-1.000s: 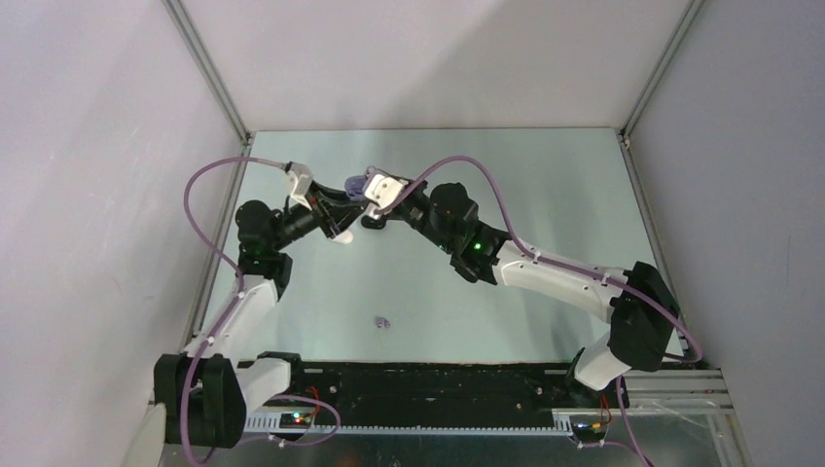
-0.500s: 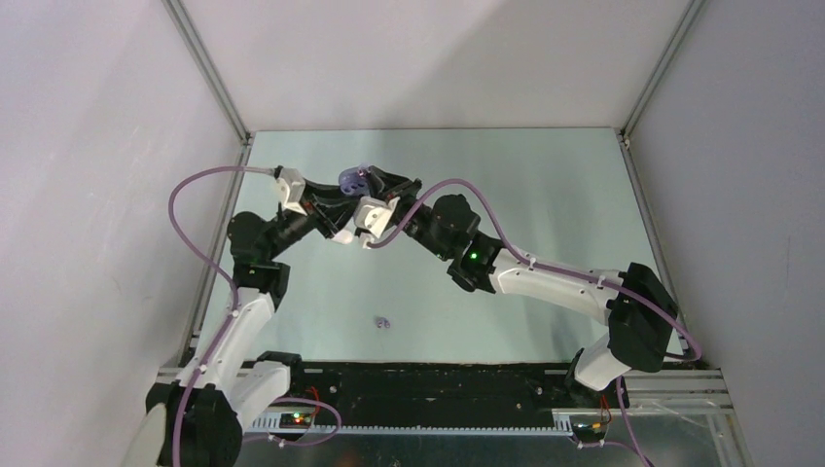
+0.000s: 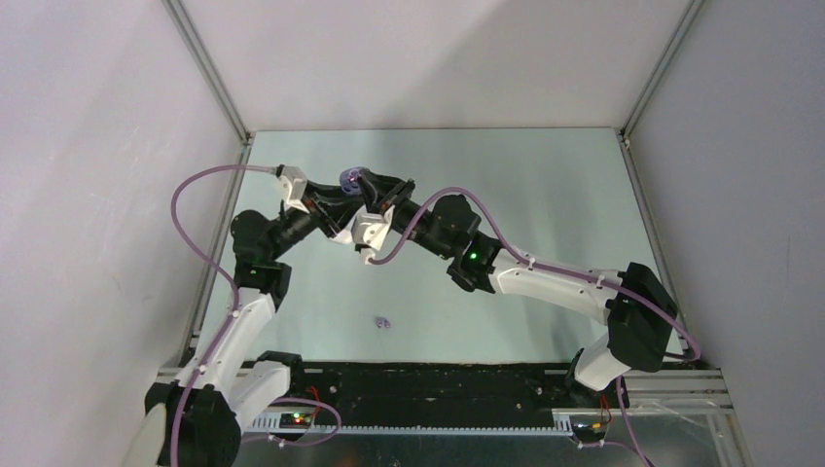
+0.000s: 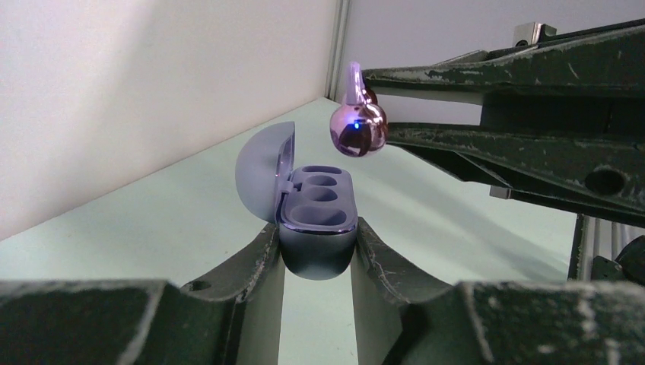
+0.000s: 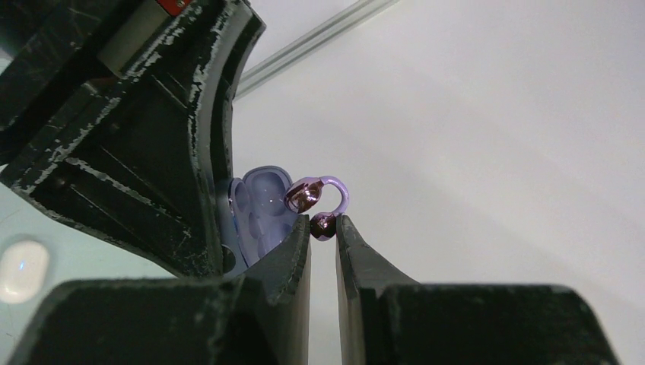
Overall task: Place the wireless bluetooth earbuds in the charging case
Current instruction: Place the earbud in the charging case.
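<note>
Right gripper (image 5: 323, 228) pinches an earbud (image 5: 316, 199) just above the charging case (image 4: 318, 255), which the left gripper (image 4: 318, 232) clamps, lid (image 4: 262, 163) open. Advise centring the bud over an empty well (image 4: 318, 215), then lowering before release. Left wrist view shows both wells vacant; only the top view shows a second earbud (image 3: 382, 322), well apart from the case.

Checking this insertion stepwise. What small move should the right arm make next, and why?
Probably lower the earbud, pinched in the right pincer, toward an empty well of the open case clamped by the left pincer: it hangs above the case, not yet seated.
</note>
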